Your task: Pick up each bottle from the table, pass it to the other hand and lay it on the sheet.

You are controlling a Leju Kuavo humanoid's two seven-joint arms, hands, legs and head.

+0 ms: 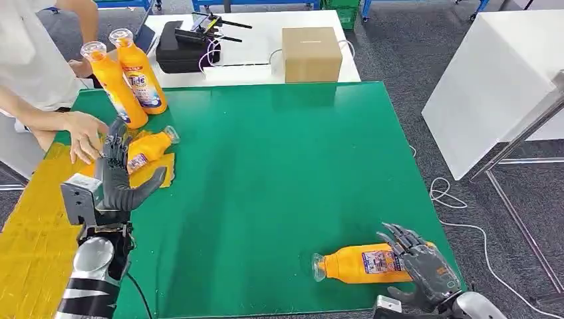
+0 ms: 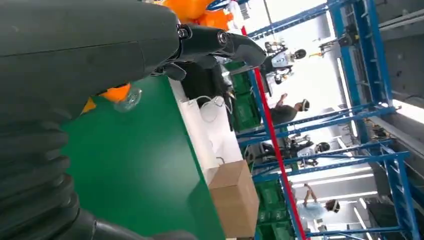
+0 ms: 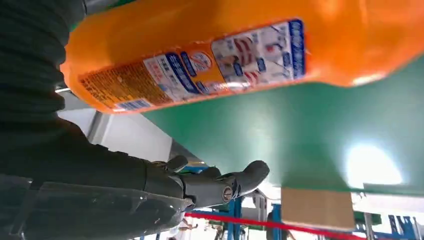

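Note:
An orange bottle [image 1: 359, 263] [image 3: 240, 50] lies on its side at the front right of the green table [image 1: 279, 166], cap pointing left. My right hand [image 1: 422, 266] hovers open over its base end, fingers over the top, while the thumb [image 3: 220, 185] stays apart from it. A second bottle [image 1: 149, 149] [image 2: 120, 94] lies on a large yellow sheet [image 1: 164, 169] at the left. Just in front of it my left hand [image 1: 116, 176] is raised, fingers spread, holding nothing. Two more orange bottles [image 1: 116, 86] [image 1: 141, 73] stand upright at the back left.
A person at the left edge has a hand [image 1: 83, 135] over the sheet beside my left fingers. A cardboard box [image 1: 311, 53] [image 2: 235, 197] and a black device [image 1: 186, 50] sit on the white table behind. A white table [image 1: 485, 80] and cables [image 1: 442, 193] stand right.

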